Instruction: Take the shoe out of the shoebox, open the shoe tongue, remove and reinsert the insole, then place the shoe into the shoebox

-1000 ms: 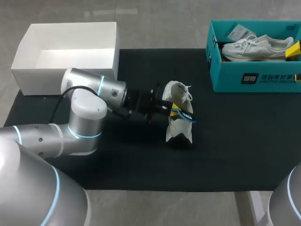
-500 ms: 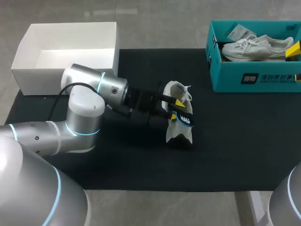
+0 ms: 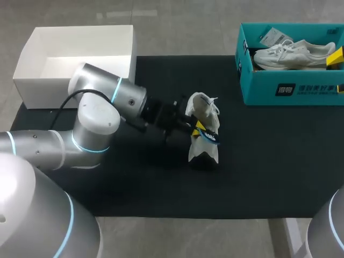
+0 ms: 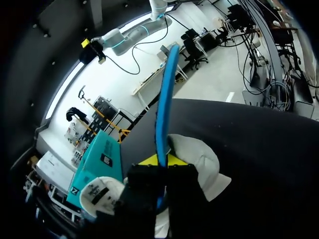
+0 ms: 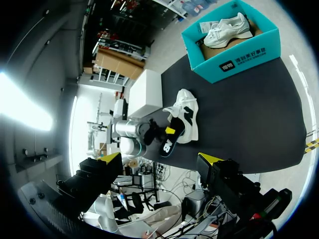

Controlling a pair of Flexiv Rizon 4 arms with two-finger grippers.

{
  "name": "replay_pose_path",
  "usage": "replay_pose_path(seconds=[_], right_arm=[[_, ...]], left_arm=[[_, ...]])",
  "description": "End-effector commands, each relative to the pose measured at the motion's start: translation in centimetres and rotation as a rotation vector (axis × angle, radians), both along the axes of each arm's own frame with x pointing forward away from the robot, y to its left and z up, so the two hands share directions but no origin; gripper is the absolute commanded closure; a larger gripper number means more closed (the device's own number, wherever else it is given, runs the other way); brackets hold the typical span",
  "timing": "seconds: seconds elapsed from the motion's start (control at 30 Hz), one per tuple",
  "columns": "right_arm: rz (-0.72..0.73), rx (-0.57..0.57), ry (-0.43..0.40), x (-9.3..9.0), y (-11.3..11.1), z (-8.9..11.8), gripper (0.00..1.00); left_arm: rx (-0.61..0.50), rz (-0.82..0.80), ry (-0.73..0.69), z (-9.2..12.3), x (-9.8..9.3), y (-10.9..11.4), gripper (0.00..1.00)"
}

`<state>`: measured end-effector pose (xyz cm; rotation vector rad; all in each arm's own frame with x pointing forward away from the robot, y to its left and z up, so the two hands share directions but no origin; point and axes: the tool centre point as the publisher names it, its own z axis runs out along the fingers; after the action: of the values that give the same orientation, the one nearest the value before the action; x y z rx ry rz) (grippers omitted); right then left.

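You're looking at black tabletop [image 3: 279, 161]: matte, evenly lit, soft shadows only. Pale grey floor [image 3: 183, 24] surrounds it, with faint seam lines and mild glare at far side.

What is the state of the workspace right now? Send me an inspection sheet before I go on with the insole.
Surface: black mat, lying flat.
Job's things: white sneaker on the mat, outside the teal cardboard shoebox; blue-edged dark insole at its opening, how far out cannot tell.
Clutter: open white cardboard box at the mat's far left corner; second white sneaker in the shoebox.
Grippers: left gripper shut on the insole; right gripper open, holding nothing, away from the shoe.
Cables: black cable looping along the left arm.
Surroundings: chairs, desks and equipment beyond the table.
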<state>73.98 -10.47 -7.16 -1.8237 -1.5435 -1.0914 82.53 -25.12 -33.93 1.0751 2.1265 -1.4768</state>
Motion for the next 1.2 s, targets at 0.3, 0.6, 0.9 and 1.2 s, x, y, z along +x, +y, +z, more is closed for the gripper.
replay_pose_path(seconds=[0.3, 0.6, 0.9, 1.2], right_arm=[[0.000, -0.003, 0.003, 0.1, 0.0, 0.0, 0.00], [0.000, -0.003, 0.003, 0.1, 0.0, 0.0, 0.00], [0.000, -0.003, 0.003, 0.1, 0.0, 0.0, 0.00], [0.000, -0.003, 0.003, 0.1, 0.0, 0.0, 0.00]], left_arm=[[0.053, 0.040, 0.016, -1.6, 2.3, -0.6, 1.00], [-0.046, 0.037, 0.125, -0.3, 1.4, -0.6, 1.00], [-0.073, 0.027, 0.135, 1.1, 0.5, -0.5, 0.11], [-0.036, 0.011, 0.096, 1.5, -0.2, -0.6, 0.67]])
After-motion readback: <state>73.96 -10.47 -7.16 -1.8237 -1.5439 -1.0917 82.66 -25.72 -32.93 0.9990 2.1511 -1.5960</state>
